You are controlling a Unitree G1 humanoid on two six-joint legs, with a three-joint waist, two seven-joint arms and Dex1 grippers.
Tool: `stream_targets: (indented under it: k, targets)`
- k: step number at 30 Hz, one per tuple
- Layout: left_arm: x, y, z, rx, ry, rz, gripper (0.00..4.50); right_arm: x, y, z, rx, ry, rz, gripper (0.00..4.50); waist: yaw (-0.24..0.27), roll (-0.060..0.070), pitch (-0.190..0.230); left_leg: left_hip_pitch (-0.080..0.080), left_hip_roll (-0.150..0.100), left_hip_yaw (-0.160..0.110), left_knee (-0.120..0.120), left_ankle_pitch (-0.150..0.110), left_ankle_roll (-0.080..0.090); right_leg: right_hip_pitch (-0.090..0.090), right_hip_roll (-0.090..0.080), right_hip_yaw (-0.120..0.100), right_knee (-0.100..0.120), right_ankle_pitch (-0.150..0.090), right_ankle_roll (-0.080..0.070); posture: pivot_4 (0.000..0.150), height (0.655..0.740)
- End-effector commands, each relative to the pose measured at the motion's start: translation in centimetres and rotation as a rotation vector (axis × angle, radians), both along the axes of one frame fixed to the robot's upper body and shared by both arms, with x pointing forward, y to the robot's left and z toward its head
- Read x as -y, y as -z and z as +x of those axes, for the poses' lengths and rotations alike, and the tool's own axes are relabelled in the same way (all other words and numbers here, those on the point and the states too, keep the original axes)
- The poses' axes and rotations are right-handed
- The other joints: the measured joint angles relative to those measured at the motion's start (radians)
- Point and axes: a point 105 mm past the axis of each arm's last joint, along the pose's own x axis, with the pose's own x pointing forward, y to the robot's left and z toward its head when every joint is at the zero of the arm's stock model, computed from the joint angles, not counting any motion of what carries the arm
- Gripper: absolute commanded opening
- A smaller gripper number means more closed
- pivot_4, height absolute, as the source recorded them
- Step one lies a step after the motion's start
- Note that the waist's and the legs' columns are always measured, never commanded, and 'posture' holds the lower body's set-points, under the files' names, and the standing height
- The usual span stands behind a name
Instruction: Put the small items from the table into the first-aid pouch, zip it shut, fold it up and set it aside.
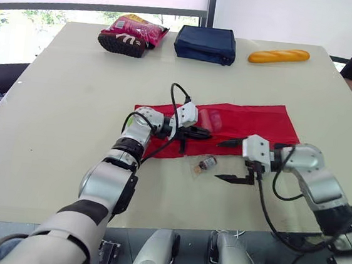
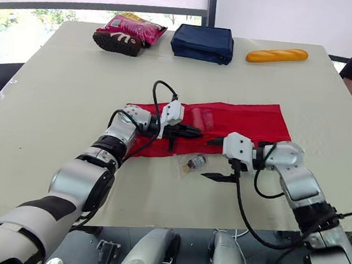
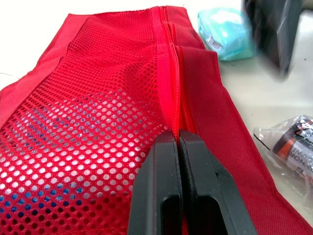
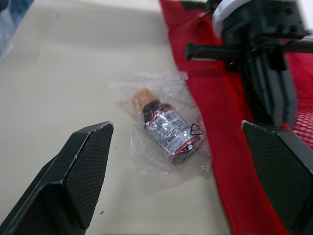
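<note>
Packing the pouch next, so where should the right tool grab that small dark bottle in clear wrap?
Likely across the labelled middle of the small dark bottle, not its loose wrap. It lies on its side beside the red fabric pouch, so bring the open right tool down from above, straddling it.

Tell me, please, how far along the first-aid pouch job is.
Done: little for certain; blue shapes show through the mesh of the red fabric pouch. In hand: the left tool pinches its zipper seam, and the open right tool points at the small plastic-wrapped bottle. Left: bottle and teal packet lie outside; zipping, folding and setting aside remain.
</note>
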Motion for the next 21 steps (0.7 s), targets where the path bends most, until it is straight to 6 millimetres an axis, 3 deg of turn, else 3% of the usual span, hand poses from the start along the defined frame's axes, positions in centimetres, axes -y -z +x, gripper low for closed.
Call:
stream_targets:
  k: [1, 6, 9, 15, 17, 21]
  targets:
    - [0.6, -1.2, 0.2, 0.053, 0.016, -0.012, 0.0, -0.7, 0.6, 0.5, -0.033, -0.05, -0.083, 4.46, -0.001, 0.0, 0.0, 0.0, 0.0, 0.0, 0.0, 0.0, 0.0, 0.0, 0.0, 0.0, 0.0, 0.0, 0.0, 0.15, 0.7397]
    - [0.7, -1.3, 0.1, 0.054, 0.021, -0.015, 0.0, -1.6, 1.1, 0.5, -0.092, -0.088, -0.098, 4.46, 0.0, 0.0, 0.0, 0.0, 0.0, 0.0, 0.0, 0.0, 0.0, -0.001, 0.0, 0.0, 0.001, 0.0, 0.0, 0.15, 0.7397]
    - [0.8, -1.3, 0.1, 0.055, 0.022, -0.019, 0.0, -2.1, 0.8, 0.7, -0.097, -0.081, -0.058, 3.74, -0.001, 0.0, 0.0, 0.0, 0.0, 0.0, 0.0, 0.0, 0.0, -0.001, -0.001, 0.001, 0.001, 0.0, 0.0, 0.15, 0.7397]
    - [1.0, -1.2, 0.0, 0.051, 0.03, -0.024, 0.0, -1.3, 0.2, 0.3, -0.098, -0.041, -0.015, 0.96, 0.0, 0.0, 0.0, 0.0, 0.0, 0.0, 0.0, 0.0, 0.0, -0.001, -0.001, 0.0, 0.001, 0.0, 0.0, 0.15, 0.7397]
    - [1.0, -1.2, -0.1, 0.051, 0.031, -0.025, 0.0, -0.8, 0.0, 0.1, -0.089, -0.017, -0.009, 0.85, 0.0, 0.0, 0.0, 0.0, 0.0, 0.0, 0.0, 0.0, 0.0, -0.001, -0.001, 0.001, 0.001, 0.0, 0.0, 0.15, 0.7397]
    - [1.3, -1.3, -0.1, 0.051, 0.038, -0.033, 0.0, 0.1, -1.7, -0.1, -0.117, 0.202, 0.138, 0.85, 0.0, 0.0, 0.0, -0.001, 0.0, -0.001, 0.0, 0.0, 0.0, -0.002, -0.004, 0.001, 0.001, 0.0, 0.0, 0.15, 0.7397]
